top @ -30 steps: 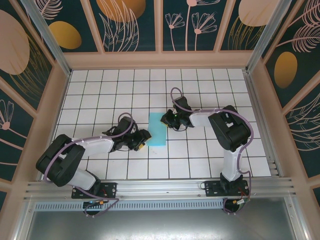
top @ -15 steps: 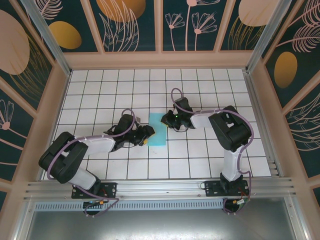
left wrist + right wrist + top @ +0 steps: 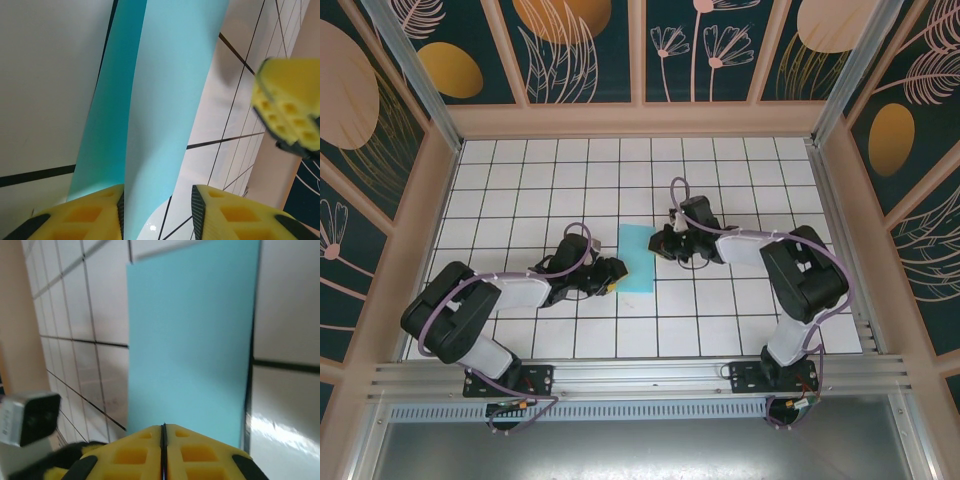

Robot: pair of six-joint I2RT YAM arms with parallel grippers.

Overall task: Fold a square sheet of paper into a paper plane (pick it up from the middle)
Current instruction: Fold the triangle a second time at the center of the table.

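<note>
Top external view: the paper plane [image 3: 642, 258], here a flat turquoise rectangle, lies on the white tiled table [image 3: 520, 180] between my two pincers. My left gripper [image 3: 612, 276] sits at its left edge. Left wrist view shows my fingers [image 3: 85, 215] apart, with a raised paper layer standing between them, not clamped. My right gripper [image 3: 666, 243] is clenched, pads together, tips at the paper's right edge. Whether it pinches paper I cannot tell.
</note>
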